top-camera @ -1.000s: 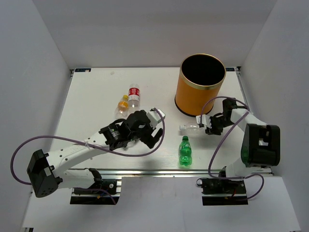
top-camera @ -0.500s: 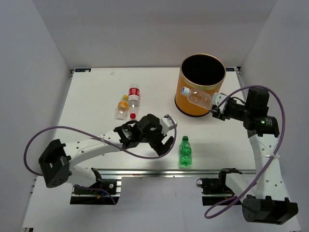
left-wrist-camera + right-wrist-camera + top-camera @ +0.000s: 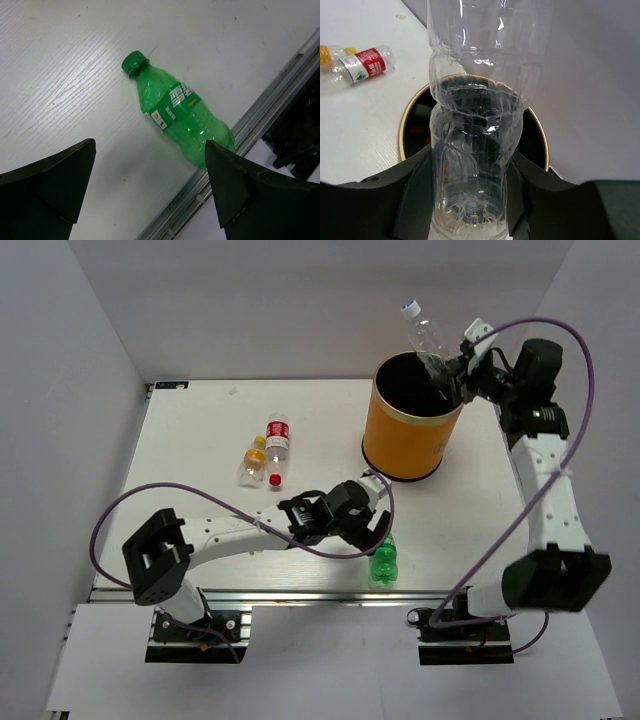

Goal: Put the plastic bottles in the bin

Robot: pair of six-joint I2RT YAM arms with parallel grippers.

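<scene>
The right end effector [image 3: 452, 378], at the upper right of the top view, grips a clear bottle [image 3: 427, 338] by its base, cap up, above the mouth of the orange bin [image 3: 405, 440]. The left end effector [image 3: 372, 528] stands fully open beside the green bottle [image 3: 180, 112], which lies on the desk [image 3: 200, 430] at lower centre.

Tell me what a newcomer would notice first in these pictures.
The clear bottle stands out. The right gripper holds it up by its base end above the mouth of the orange bin, at the far right of the table. Next comes the green bottle, lying on its side at the near edge with the open left gripper hovering just over it.
</scene>
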